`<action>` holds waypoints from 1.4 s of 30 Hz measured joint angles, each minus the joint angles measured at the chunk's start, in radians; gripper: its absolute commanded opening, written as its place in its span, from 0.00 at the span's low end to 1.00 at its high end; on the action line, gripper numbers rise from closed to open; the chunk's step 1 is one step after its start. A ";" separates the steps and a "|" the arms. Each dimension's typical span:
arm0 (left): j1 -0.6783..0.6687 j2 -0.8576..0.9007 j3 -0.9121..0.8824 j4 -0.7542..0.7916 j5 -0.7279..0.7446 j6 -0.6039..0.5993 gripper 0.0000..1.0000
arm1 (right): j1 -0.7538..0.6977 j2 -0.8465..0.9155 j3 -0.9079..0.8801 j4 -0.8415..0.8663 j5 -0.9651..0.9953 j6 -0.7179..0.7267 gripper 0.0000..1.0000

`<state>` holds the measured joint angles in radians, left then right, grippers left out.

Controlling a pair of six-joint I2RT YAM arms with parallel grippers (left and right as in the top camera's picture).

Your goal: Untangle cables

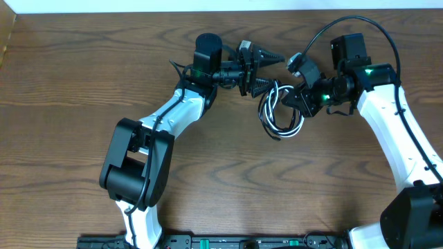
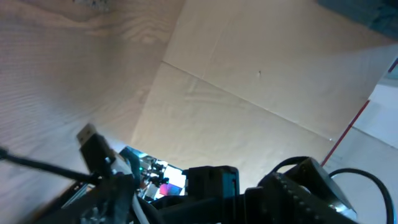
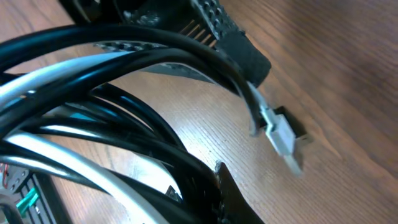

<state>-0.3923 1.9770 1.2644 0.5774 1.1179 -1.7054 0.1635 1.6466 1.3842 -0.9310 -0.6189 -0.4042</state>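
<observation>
The cables (image 1: 280,114) are a small bundle of white and black loops at the middle right of the table. My right gripper (image 1: 296,98) is shut on the bundle's right side; in the right wrist view the black and white cords (image 3: 112,124) run through its jaws (image 3: 208,199). My left gripper (image 1: 275,70) is open, its two fingers spread just left of the bundle's top, the lower finger touching a loop. A white plug (image 3: 281,134) shows in the right wrist view. A black plug end (image 2: 93,146) shows in the left wrist view.
The wooden table (image 1: 83,83) runs to a pale wall at the back (image 1: 208,5). The two wrists are close together over the bundle. The right arm's body (image 2: 298,186) fills the bottom of the left wrist view.
</observation>
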 measured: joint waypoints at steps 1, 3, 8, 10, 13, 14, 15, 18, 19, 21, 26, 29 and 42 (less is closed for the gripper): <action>-0.004 0.000 0.000 0.001 -0.001 -0.004 0.66 | 0.001 0.000 0.000 0.002 0.008 0.005 0.01; -0.012 0.000 0.000 0.005 0.001 -0.018 0.63 | 0.003 0.000 0.000 0.002 0.017 0.013 0.01; -0.039 0.000 0.000 0.014 -0.002 -0.046 0.57 | 0.003 0.000 0.000 0.002 0.034 0.028 0.01; -0.042 0.000 0.000 0.015 -0.010 -0.048 0.51 | 0.003 0.000 0.000 0.001 0.036 0.036 0.01; -0.042 0.000 0.000 0.016 -0.024 -0.048 0.34 | 0.003 0.000 0.000 0.001 0.036 0.043 0.01; -0.042 0.000 0.000 0.017 -0.025 -0.045 0.24 | 0.003 0.000 0.000 0.002 0.036 0.048 0.01; -0.042 0.000 0.000 0.017 -0.026 -0.040 0.19 | 0.003 0.000 0.000 0.002 0.036 0.051 0.01; -0.042 0.000 0.000 0.018 -0.029 0.006 0.08 | 0.003 0.000 0.000 0.009 0.036 0.073 0.01; -0.042 0.000 0.000 0.018 -0.029 0.024 0.08 | 0.003 0.000 0.000 0.009 0.032 0.081 0.01; -0.040 0.000 0.000 0.018 -0.029 0.072 0.08 | 0.003 0.000 0.000 0.010 0.017 0.088 0.01; -0.003 0.000 0.000 0.014 -0.006 0.297 0.08 | 0.003 0.000 0.000 0.014 -0.021 0.099 0.01; 0.082 0.000 0.003 -0.107 0.053 0.544 0.08 | 0.018 0.000 0.000 0.053 0.082 0.098 0.01; 0.338 0.000 0.005 -0.869 0.008 1.211 0.08 | 0.351 0.000 0.000 0.057 1.067 0.138 0.01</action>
<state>-0.0547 1.9770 1.2694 -0.2916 1.1255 -0.4946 0.5140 1.6463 1.3838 -0.8742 0.4484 -0.2665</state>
